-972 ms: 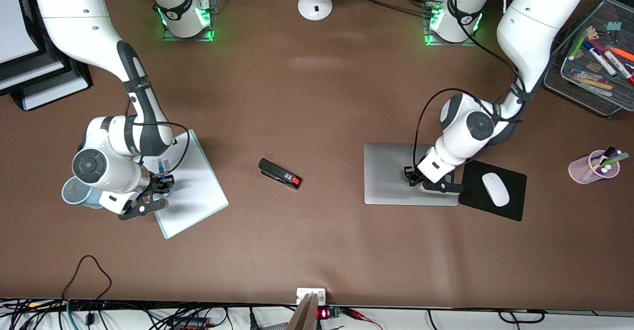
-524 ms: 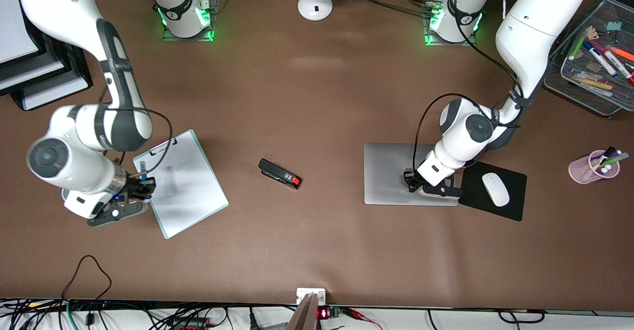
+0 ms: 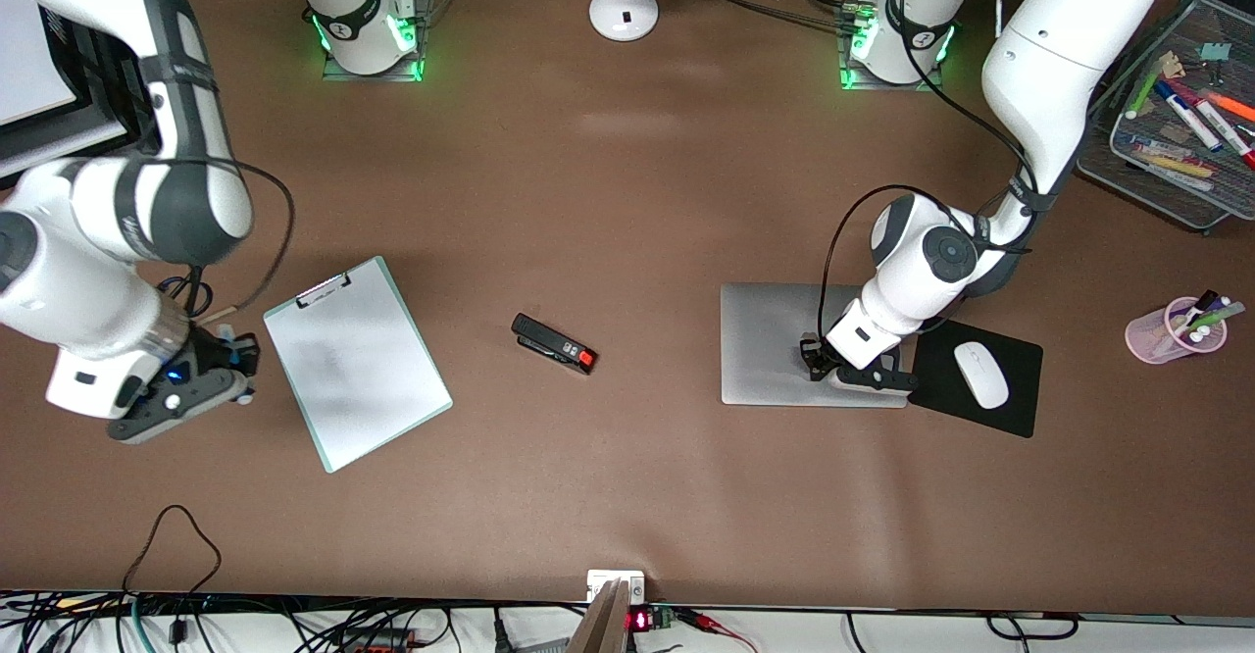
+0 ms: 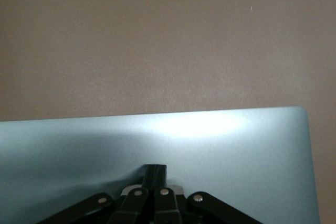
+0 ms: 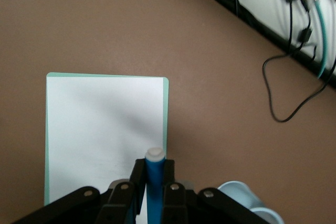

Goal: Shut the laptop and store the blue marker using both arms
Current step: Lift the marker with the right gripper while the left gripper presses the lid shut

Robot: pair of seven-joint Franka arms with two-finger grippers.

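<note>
The silver-grey laptop [image 3: 770,344] lies closed on the table beside the black mouse pad; in the left wrist view its lid [image 4: 226,156] fills the lower half. My left gripper [image 3: 812,354] [image 4: 156,170] is shut, its tips resting on the lid with nothing between them. My right gripper [image 3: 233,359] [image 5: 155,163] hangs over the bare table just off the clipboard's edge, toward the right arm's end. It is shut on the blue marker [image 5: 155,184], which stands between the fingers with its whitish end out. A pale blue cup [image 5: 245,202] shows beside the gripper; the arm hides it in the front view.
A clipboard with white paper [image 3: 355,359] lies beside the right gripper. A black stapler with a red tip [image 3: 554,342] sits mid-table. A white mouse [image 3: 980,374] rests on the mouse pad [image 3: 1020,408]. A pink cup of markers [image 3: 1172,334] and a mesh tray [image 3: 1108,133] stand toward the left arm's end.
My right gripper has carried the blue marker off the clipboard toward the right arm's end of the table. The left gripper has stayed on the laptop lid.
</note>
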